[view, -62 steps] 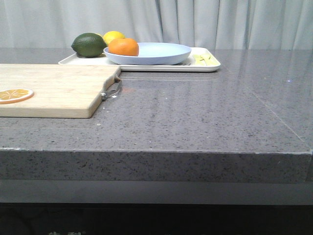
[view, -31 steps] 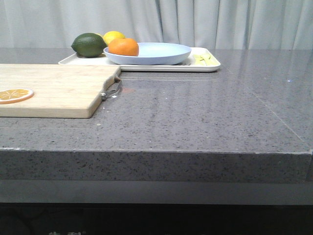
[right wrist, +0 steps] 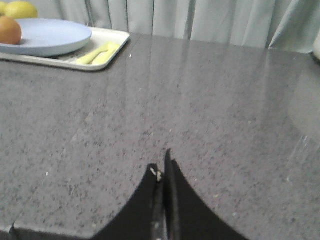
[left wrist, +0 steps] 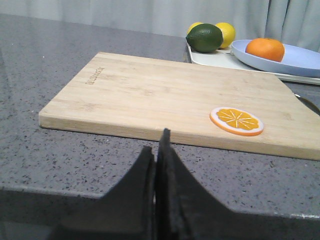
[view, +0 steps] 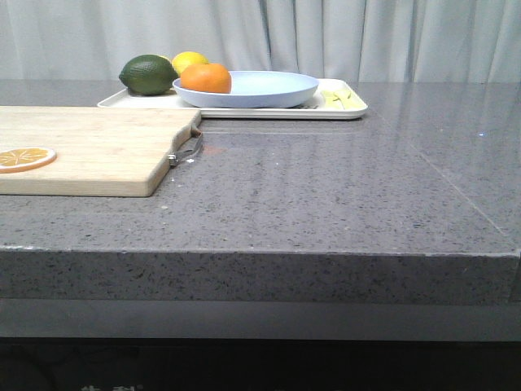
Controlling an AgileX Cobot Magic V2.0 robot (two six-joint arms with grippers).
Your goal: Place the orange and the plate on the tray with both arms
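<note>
From my front view, the tray [view: 346, 112] lies at the back of the surface [view: 342, 195], and the plate [view: 260, 90] sits on it with the orange [view: 206, 78] resting in the plate's left part. To the left of the plate on the tray I see the lime [view: 148, 74], with the lemon [view: 189, 61] just behind, between lime and orange. The cutting board [view: 98, 151] lies nearer me on the left, in front of the tray, and the orange slice [view: 26, 158] lies on its left near part.
</note>
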